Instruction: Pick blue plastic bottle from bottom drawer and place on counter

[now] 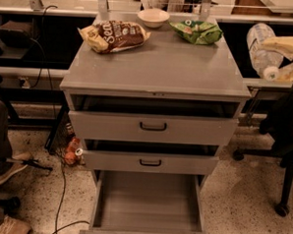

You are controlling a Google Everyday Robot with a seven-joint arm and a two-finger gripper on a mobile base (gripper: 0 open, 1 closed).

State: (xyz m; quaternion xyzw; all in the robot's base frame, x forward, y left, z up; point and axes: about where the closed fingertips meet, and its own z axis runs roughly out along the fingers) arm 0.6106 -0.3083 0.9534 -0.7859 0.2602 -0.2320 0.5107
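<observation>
Pale blue plastic bottle [261,46] is clamped in the pincer [283,58], right of the desk [159,65]; the bottom drawer [149,205] is open.

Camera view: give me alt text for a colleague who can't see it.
The gripper holds the bottle in the air, right of the counter. The bottom drawer stands open; a bowl, a brown bag and a green bag sit at the counter's back.

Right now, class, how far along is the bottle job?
Done: the bottom drawer stands open and empty. In hand: the gripper holds the blue plastic bottle aloft, beyond the right edge of the counter. Left: setting it down there.
</observation>
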